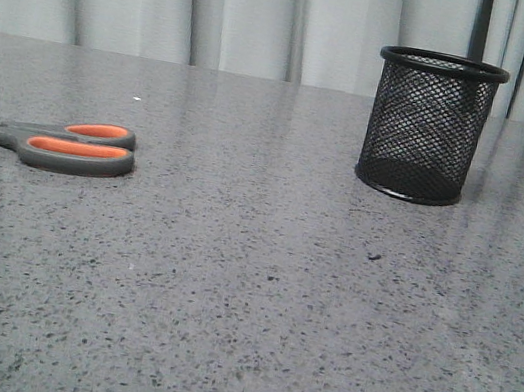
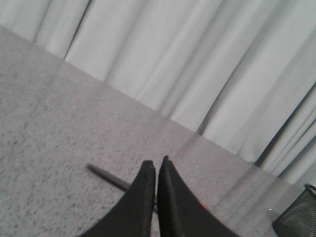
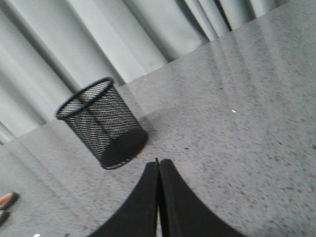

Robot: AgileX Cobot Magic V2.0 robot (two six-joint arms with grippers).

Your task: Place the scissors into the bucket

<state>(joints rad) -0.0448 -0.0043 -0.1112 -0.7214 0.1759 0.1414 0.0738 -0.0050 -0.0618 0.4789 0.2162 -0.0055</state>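
Left gripper (image 2: 156, 165) pressed shut and empty above the scissors (image 1: 53, 141): best opened wide, lowered squarely over the handles, well short of the bucket (image 1: 427, 126).

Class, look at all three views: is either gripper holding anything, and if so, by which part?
Nothing is held. The left gripper and right gripper are both shut on nothing. The scissors lie flat on the table; the bucket stands upright, apart.

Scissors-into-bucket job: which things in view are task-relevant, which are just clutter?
Task things:
- scissors, lying flat on the table's left side
- bucket, upright, on the right, farther back

Not task things:
- table
- curtain behind it
No loose clutter shows.
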